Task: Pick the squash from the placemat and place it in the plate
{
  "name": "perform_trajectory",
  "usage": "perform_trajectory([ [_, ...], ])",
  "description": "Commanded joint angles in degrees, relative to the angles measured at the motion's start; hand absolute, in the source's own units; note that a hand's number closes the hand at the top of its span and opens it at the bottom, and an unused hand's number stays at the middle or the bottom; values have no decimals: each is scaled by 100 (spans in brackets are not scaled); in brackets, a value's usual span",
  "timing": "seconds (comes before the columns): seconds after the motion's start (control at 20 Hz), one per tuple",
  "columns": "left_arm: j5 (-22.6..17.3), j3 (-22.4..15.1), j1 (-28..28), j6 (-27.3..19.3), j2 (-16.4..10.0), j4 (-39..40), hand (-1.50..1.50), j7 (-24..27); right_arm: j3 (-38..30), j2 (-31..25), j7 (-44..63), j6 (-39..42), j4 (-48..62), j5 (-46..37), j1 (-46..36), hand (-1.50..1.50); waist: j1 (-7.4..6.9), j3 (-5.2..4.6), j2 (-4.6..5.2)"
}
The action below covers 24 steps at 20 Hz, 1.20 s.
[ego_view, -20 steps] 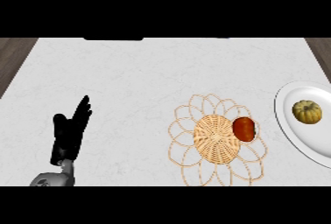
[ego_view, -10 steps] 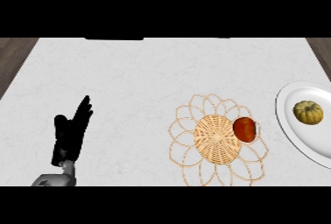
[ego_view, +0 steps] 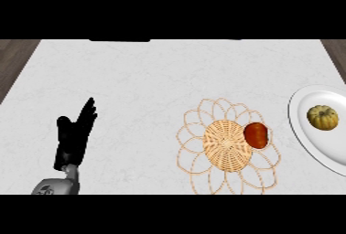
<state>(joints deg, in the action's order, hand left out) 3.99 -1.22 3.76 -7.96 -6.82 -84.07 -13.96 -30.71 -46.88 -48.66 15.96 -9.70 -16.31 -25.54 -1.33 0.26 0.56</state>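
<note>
the left hand (ego_view: 73, 137) rests open at the lower left, fingers straight and pointing up the counter, holding nothing and well apart from everything else. the right hand is not in view.

outward to the right lies the mat (ego_view: 223, 146), a woven disc ringed with wire loops. a smooth red-orange oval (ego_view: 256, 135) sits on the right edge of the disc. by its place i take it for the squash to be moved. further right, cut by the view's edge, is the white plate (ego_view: 317, 146). a ribbed squash (ego_view: 323, 117), yellow-green, already lies in its upper part, so which of the two the task means is not certain.

if the oval is the one, the pick has not begun. the right hand is the nearer tool, since the oval and plate are both on that side. it would do well to come down over the oval from above, fingers on one long side and thumb on the other. the oval is rounded, so it may roll off the disc if nudged. lift clear of the loops so they don't snag, and set it on the plate's bare lower part, away from the ribbed squash.

the counter (ego_view: 148, 77) is pale, marbled and flat. wood floor (ego_view: 13, 59) shows at both far corners.
</note>
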Motion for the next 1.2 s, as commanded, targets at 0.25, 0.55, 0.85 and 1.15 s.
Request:
perform_trajectory([
  [0.25, 142, -92, -126, -39, 63, -53, 0, 68, -93, -405, 43, 71, 114, 88, 27, -150, -14, 4, 1],
  [0.55, -68, 26, -355, 225, -93, -148, 0, 231, -348, -447, -340, 182, 214, 327, 376, -150, -64, 24, 16],
  [0.85, -13, 50, 24, 58, 111, 256, 0, 290, -451, -594, -101, -91, 288, 399, 453, -150, -13, 22, 31],
  [1.15, -27, 113, 137, 95, -2, 97, 0, 88, -468, -436, 32, -417, 290, 398, 367, -150, -84, 34, 46],
])
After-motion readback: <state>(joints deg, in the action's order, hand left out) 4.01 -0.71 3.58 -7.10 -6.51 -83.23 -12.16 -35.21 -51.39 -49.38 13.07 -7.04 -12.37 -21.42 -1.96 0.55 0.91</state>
